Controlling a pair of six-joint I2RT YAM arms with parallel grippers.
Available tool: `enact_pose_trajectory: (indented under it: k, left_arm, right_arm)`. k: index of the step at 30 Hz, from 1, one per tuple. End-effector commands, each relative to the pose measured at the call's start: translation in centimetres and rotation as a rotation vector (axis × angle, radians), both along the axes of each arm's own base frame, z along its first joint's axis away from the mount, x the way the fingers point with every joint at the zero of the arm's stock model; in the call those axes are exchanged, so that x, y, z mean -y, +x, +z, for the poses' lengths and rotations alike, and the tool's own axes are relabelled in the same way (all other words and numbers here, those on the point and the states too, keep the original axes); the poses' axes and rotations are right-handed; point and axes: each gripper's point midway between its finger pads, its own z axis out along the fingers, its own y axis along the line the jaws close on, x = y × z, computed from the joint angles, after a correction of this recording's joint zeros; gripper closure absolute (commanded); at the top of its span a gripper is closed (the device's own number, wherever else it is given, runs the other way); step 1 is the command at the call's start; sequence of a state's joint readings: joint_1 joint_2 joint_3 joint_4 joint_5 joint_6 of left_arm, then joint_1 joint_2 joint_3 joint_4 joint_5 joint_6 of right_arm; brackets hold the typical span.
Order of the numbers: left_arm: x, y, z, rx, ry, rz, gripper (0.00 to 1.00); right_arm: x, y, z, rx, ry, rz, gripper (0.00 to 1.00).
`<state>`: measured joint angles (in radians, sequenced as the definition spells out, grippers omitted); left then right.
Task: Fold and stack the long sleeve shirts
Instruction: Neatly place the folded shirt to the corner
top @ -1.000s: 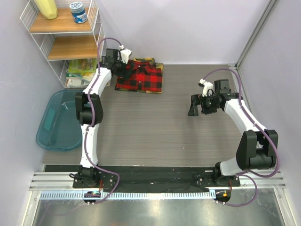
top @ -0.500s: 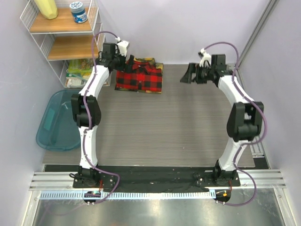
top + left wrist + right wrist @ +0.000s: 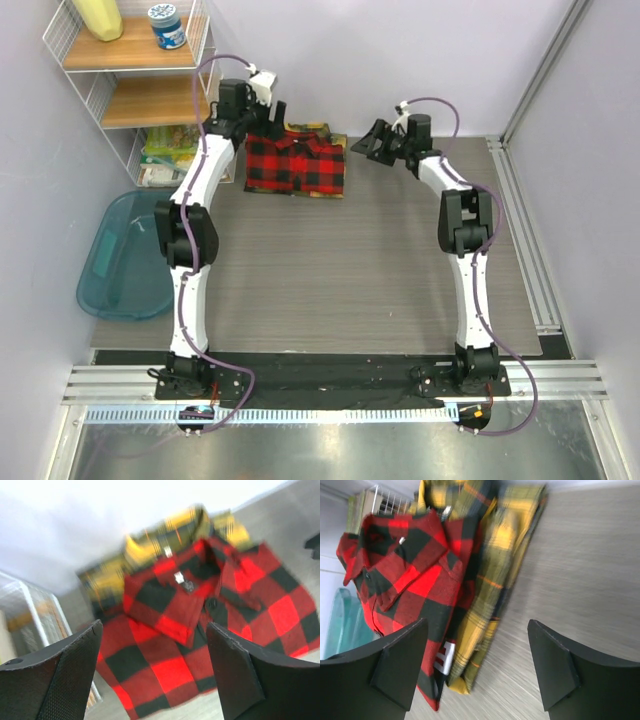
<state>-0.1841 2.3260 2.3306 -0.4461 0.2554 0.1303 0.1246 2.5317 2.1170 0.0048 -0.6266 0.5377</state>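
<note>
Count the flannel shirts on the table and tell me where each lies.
2. The red-and-black shirt lies folded at the far end of the table; the yellow-and-black shirt lies under it, edges showing. Another could hide beneath.

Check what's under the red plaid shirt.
The folded yellow-and-black plaid shirt lies under the red plaid shirt, showing past its collar end and along one side. The rest of it is covered, as is anything beneath.

Both end effectors [image 3: 155, 630] [image 3: 477, 625] spread apart
</note>
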Motion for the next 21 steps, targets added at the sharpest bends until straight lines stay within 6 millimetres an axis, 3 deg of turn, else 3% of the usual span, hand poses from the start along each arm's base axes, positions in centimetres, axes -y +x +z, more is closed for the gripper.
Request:
enact_pose_trajectory:
  k: [1,3,4,5,7,13,18,21]
  left_arm:
    - [0.1,-3.2,-4.5,-0.148,0.038,-0.071,0.13]
    - [1.5,-5.2,-4.7,-0.145,0.044,-0.222,0.13]
    - [1.9,-6.4,-3.0,-0.111,0.049,-0.275,0.13]
    - [2.0,-7.9,-4.4,-0.147,0.050,-0.326,0.14]
    - [1.6,-8.7,-3.2,-0.113,0.073,-0.337,0.14]
    - [-2.9,-8.6,-4.2,-0.229,-0.032,-0.156,0.11]
    - [-4.7,-8.8,-4.2,-0.238,-0.064,-0.108,0.11]
    - [-5.1,-9.6,-6.1,-0.283,-0.053,-0.107,0.13]
  right_arm:
    - [-2.9,0.1,4.3,0.097,0.115,0.035,0.16]
    - [-3.2,-1.0,5.5,0.092,0.160,0.059,0.20]
    - [-3.1,-2.1,4.1,0.048,0.163,0.065,0.20]
    - [-3.4,-2.9,4.1,0.042,0.168,0.082,0.20]
    - [-3.5,-5.1,4.5,0.029,0.176,0.114,0.20]
    - [-3.7,-8.3,2.6,-0.031,0.155,0.155,0.19]
    - [-4.8,-9.2,2.1,-0.024,0.146,0.180,0.24]
    - [-5.8,-9.2,1.9,-0.015,0.141,0.191,0.26]
